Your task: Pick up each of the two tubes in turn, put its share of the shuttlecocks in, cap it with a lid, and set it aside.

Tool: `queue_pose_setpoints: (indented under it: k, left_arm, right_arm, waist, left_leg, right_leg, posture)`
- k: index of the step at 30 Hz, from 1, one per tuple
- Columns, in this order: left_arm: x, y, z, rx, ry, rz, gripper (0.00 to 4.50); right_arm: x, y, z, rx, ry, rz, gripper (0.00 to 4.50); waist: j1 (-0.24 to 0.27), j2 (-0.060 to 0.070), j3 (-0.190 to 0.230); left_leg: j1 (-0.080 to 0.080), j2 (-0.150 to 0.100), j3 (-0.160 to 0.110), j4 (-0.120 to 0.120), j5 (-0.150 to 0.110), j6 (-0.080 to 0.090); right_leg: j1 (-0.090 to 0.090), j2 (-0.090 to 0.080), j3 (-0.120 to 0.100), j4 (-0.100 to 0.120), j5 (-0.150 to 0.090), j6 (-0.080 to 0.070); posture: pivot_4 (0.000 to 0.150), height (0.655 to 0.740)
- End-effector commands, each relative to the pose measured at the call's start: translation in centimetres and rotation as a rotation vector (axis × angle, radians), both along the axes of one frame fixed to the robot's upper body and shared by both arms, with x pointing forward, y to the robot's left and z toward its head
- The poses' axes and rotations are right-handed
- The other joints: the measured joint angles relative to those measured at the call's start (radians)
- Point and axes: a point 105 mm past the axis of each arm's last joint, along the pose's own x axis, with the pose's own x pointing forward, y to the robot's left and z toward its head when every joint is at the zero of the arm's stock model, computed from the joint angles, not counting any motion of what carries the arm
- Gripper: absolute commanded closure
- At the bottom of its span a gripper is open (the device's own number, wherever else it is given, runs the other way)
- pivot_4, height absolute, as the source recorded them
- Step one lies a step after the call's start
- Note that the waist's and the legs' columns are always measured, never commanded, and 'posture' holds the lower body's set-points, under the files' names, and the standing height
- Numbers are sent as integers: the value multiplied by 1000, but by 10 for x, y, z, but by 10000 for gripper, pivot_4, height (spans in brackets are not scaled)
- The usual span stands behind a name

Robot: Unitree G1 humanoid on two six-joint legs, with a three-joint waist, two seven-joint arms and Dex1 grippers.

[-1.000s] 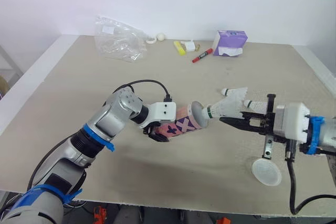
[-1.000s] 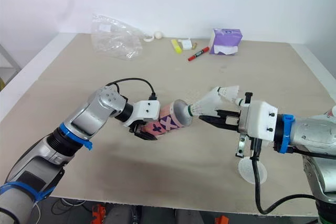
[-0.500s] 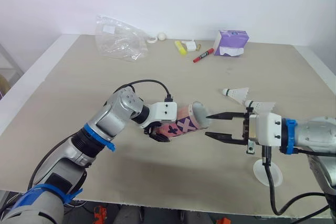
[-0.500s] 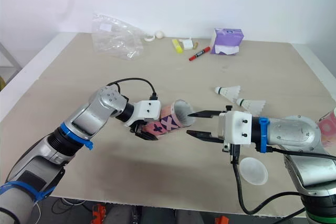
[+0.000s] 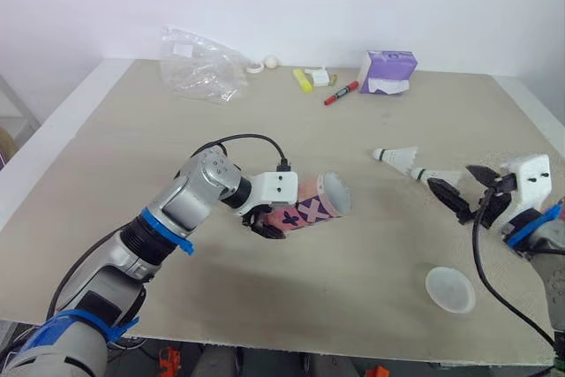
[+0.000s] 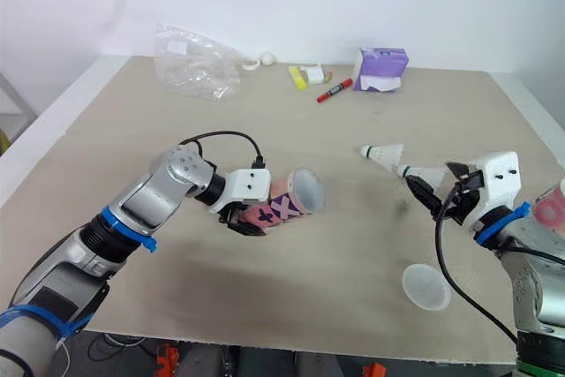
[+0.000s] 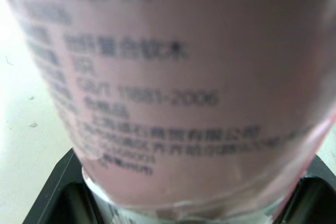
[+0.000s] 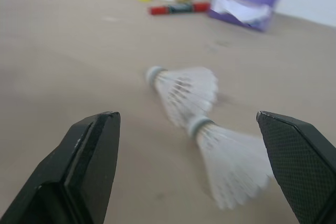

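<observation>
Clamps the pink tube (image 5: 311,209) in the left gripper (image 5: 265,225) over mid-table (image 5: 177,121), mouth facing right. Spreads the right gripper (image 5: 464,184) wide, empty, beside 2 shuttlecocks (image 8: 185,86) lying flat. Probably featherlight, crushable: pinch the cork, not the skirt.

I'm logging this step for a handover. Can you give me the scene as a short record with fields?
left pincer: shut on the pink tube, held on its side, open mouth toward the right arm
right pincer: open, empty, beside the shuttlecocks
shuttlecocks: two, lying close together on the table
lid: flat on the table near the front edge, not on the tube
far edge: plastic bag, red marker, purple box
</observation>
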Motion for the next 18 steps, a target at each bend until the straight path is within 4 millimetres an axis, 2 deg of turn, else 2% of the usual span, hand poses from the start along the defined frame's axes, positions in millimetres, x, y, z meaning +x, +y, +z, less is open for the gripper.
queue_pose_setpoints:
  k: [1,8,12,18]
  left_arm:
    - [-5,-3,-7,15,14,-16,14432]
    - [-7,-4,-7,9,15,-14,14432]
    - [-8,-3,-8,11,16,-11,14432]
    - [-7,-1,-8,13,12,-3,14432]
  right_arm:
    - [4,-11,5,16,-26,-76,550]
    - [15,-14,-19,118,39,-139,550]
    - [18,-14,-25,140,58,-148,550]
    - [27,-2,-30,152,91,-95,550]
  waist:
    - [-1,0,0]
    - [-1,0,0]
    - [-1,0,0]
    - [-7,1,0]
  left_leg:
    - [0,0,0,0,0,0]
    - [0,0,0,0,0,0]
    - [0,0,0,0,0,0]
    - [0,0,0,0,0,0]
  right_leg:
    - [0,0,0,0,0,0]
    - [0,0,0,0,0,0]
    - [0,0,0,0,0,0]
    - [0,0,0,0,0,0]
  posture:
    - [1500,7400]
    - [1500,7400]
    - [1500,7400]
    - [1500,7400]
